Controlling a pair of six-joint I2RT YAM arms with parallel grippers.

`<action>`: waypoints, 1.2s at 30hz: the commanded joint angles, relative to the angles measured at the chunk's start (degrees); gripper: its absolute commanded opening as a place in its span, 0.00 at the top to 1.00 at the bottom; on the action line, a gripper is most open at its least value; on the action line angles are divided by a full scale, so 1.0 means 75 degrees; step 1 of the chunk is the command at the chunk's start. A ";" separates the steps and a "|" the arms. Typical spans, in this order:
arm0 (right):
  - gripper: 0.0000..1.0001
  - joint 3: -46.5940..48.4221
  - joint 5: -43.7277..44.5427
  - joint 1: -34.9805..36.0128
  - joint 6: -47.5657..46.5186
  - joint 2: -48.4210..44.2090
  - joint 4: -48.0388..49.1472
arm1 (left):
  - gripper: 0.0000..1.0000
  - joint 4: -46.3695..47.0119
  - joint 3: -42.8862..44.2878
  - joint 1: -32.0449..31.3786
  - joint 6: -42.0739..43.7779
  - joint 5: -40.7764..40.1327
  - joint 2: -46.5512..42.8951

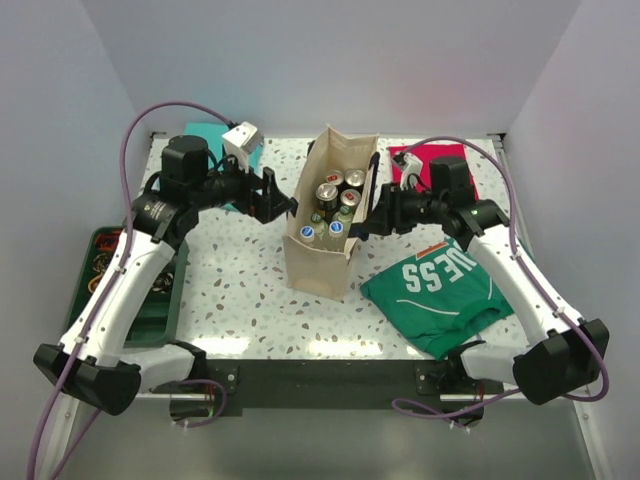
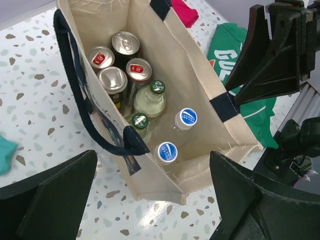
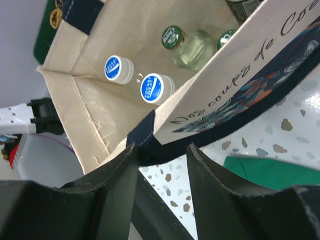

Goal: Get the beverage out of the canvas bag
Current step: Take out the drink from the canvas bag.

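The beige canvas bag [image 1: 322,268] stands upright at the table's middle, open at the top. In it stand several cans [image 2: 112,77], two green-capped glass bottles [image 2: 157,87] and two blue-capped bottles [image 2: 167,152]. My left gripper [image 1: 283,205] is wide open and empty, just left of the bag's rim; in its wrist view [image 2: 155,200] it hovers above the bag's near corner. My right gripper [image 1: 363,228] is open at the bag's right rim. In its wrist view [image 3: 162,150] the navy strap [image 3: 150,142] on the bag wall lies across its fingertips, touching one finger.
A green shirt [image 1: 440,290] lies right of the bag. A red cloth [image 1: 425,160] is at the back right and a teal cloth [image 1: 210,135] at the back left. A dark green tray [image 1: 150,310] holding items sits at the left edge. Walls enclose the table.
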 commanded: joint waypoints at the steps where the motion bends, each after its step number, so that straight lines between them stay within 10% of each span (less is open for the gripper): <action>1: 0.54 0.0017 -0.0282 0.0165 -0.0724 -0.0126 -0.1029 | 0.00 0.0141 0.0418 -0.0238 0.0108 0.0146 0.0143; 10: 0.60 -0.0076 -0.0306 0.0270 -0.1287 -0.0220 -0.1686 | 0.00 -0.0280 0.1074 -0.1445 0.0459 -0.0673 0.0740; 20: 0.34 0.0135 0.1581 0.0259 0.0457 -0.1449 0.0256 | 0.00 -0.0011 0.1121 -0.1727 0.0389 -0.1554 0.0858; 36: 0.51 -0.0064 0.0622 0.0270 0.0882 -0.0302 0.0613 | 0.00 0.0258 0.1144 -0.1820 0.0365 -0.0947 0.0929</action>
